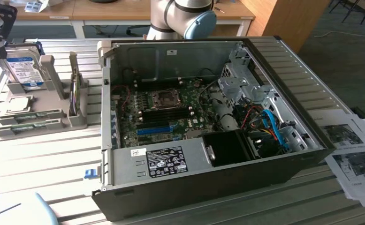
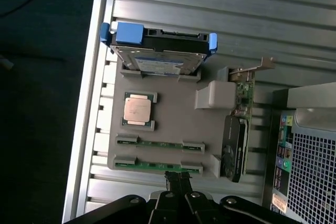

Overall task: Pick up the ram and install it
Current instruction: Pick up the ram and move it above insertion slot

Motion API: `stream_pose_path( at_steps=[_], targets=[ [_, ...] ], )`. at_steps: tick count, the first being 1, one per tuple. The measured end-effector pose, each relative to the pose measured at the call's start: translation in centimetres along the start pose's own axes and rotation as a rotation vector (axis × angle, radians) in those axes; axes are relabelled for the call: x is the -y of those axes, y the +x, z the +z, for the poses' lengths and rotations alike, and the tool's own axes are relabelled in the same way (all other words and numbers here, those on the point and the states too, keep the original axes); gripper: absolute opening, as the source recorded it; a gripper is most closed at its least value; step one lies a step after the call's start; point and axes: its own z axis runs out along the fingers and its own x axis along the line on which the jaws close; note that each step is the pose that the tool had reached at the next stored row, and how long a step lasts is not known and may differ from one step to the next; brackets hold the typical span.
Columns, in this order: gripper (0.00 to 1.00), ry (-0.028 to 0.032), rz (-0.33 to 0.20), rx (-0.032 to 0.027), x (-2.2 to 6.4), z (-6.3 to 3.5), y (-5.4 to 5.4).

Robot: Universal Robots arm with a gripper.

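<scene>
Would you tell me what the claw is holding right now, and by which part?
Nothing: the claw is shut and empty; the nearest ram lies in the grey tray.

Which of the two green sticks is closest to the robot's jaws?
The outer stick, at the holder edge. The shut jaws are right by it. The other stick lies one slot in, nearer the square chip.

Matt grey plastic tray (image 2: 173, 124); ribbed metal table (image 2: 210, 3); green circuit-board ram (image 2: 152, 167)

Open computer case (image 1: 201, 187), hard drive (image 1: 25, 70), processor (image 2: 138, 108), papers (image 1: 358, 159)
</scene>
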Motion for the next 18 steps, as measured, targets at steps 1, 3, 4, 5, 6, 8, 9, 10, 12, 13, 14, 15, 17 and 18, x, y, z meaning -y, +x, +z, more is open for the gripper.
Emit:
stream_pose_path(
  at_steps=[1,3,4,5,6,8,9,10,12,13,14,15,17,18],
  targets=[
    [0.09,-0.0001,-0.006,-0.0003,0.00,0.00,0.00],
    [0.09,-0.0004,-0.018,-0.0009,0.00,0.00,0.00],
    [0.09,-0.0005,-0.024,-0.0012,0.00,0.00,0.00],
    [0.09,-0.0007,-0.031,-0.0015,0.00,0.00,0.00],
    [0.09,-0.0008,-0.037,-0.0018,0.00,0.00,0.00],
    [0.09,-0.0011,-0.050,-0.0025,0.00,0.00,0.00],
    [0.09,-0.0012,-0.057,-0.0028,0.00,0.00,0.00],
    [0.09,-0.0013,-0.064,-0.0032,0.00,0.00,0.00],
    [0.09,-0.0016,-0.077,-0.0038,0.00,0.00,0.00],
    [0.09,-0.0018,-0.084,-0.0041,0.00,0.00,0.00],
    [0.09,-0.0019,-0.091,-0.0044,0.00,0.00,0.00],
    [0.09,-0.0020,-0.098,-0.0049,0.00,0.00,0.00],
    [0.09,-0.0024,-0.113,-0.0056,0.00,0.00,0.00],
    [0.09,-0.0025,-0.120,-0.0059,0.00,0.00,0.00]
  ],
)
